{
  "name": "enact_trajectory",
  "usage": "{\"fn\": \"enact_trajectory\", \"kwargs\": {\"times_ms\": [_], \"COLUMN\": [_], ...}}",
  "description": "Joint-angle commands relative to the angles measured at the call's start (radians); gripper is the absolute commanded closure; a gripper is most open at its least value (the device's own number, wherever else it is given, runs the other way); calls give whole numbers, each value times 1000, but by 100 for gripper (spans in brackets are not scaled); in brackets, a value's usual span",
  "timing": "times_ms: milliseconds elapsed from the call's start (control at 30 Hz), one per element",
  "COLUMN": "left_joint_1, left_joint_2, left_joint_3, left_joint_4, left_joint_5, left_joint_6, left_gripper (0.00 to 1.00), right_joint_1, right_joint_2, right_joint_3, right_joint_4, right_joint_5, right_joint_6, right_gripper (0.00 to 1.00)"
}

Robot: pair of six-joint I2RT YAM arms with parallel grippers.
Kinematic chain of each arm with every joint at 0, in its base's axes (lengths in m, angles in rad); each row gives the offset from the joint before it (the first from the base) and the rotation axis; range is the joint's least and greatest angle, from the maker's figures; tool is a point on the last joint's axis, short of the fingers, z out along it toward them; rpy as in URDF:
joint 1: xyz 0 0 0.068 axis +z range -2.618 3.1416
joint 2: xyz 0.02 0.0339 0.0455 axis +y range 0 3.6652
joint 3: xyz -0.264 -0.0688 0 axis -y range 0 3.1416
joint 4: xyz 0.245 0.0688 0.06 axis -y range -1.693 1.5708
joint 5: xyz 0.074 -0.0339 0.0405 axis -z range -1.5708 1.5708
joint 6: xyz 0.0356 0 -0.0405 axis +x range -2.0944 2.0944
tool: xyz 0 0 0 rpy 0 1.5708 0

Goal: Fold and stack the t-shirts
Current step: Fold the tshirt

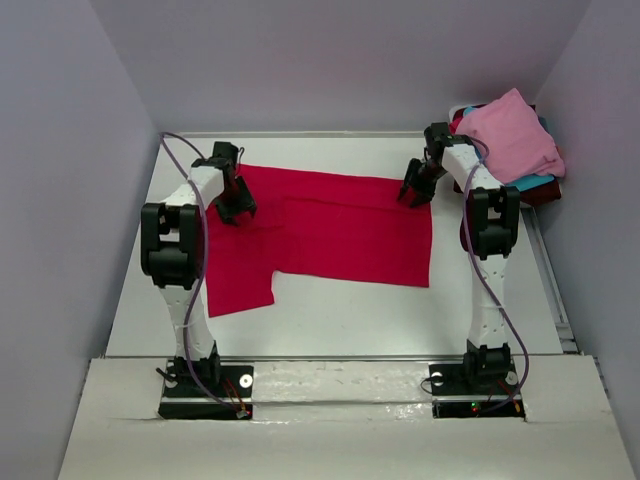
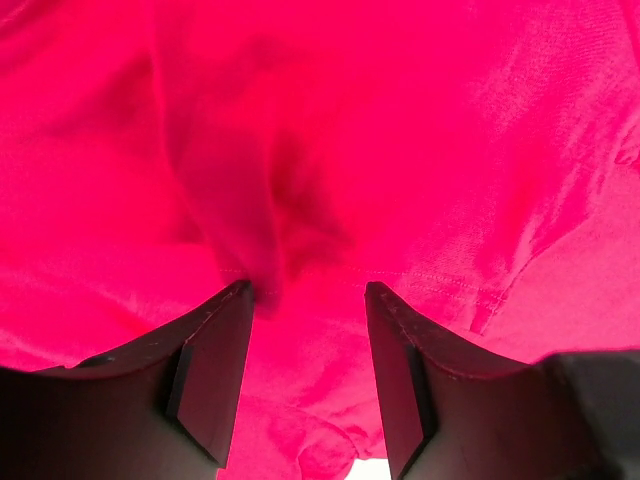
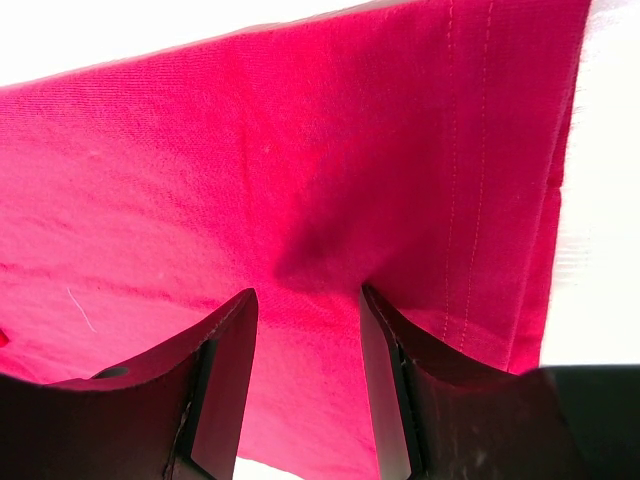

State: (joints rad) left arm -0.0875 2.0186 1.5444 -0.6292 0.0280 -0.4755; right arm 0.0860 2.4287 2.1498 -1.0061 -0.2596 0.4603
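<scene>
Two arms are down on one crimson t-shirt, which lies spread flat across the middle of the table, with a sleeve trailing toward the near left. On my left, the left gripper stands over the shirt's far left part, close to the table's left edge. Its wrist view shows me the jaws parted with nothing clamped, and a soft ridge of cloth runs up to one fingertip. Further right, the right gripper sits at the shirt's far right corner, jaws also apart, tips down against the fabric. At the table's far right corner I see a pile: pink t-shirt on top, teal t-shirt beneath, dark maroon t-shirt lowest.
</scene>
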Motion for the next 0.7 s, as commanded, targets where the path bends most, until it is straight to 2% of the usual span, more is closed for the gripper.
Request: {"fn": "enact_trajectory", "kwargs": {"times_ms": [0, 200, 400, 667], "left_joint_1": [-11, -57, -75, -75], "left_joint_2": [-107, -98, -20, 89], "left_joint_3": [-10, 74, 184, 174], "left_joint_4": [3, -7, -47, -50], "left_joint_5": [-62, -74, -57, 1], "left_joint_6": [-29, 11, 46, 38], "left_gripper": [39, 40, 40, 40], "right_joint_1": [4, 4, 4, 24], "right_joint_2": [0, -29, -56, -117], "right_joint_3": [15, 4, -22, -102], "right_joint_4": [-6, -5, -19, -19], "right_joint_5": [-20, -27, -56, -75], "right_joint_6": [-9, -8, -9, -11], "right_gripper": [49, 49, 49, 49]}}
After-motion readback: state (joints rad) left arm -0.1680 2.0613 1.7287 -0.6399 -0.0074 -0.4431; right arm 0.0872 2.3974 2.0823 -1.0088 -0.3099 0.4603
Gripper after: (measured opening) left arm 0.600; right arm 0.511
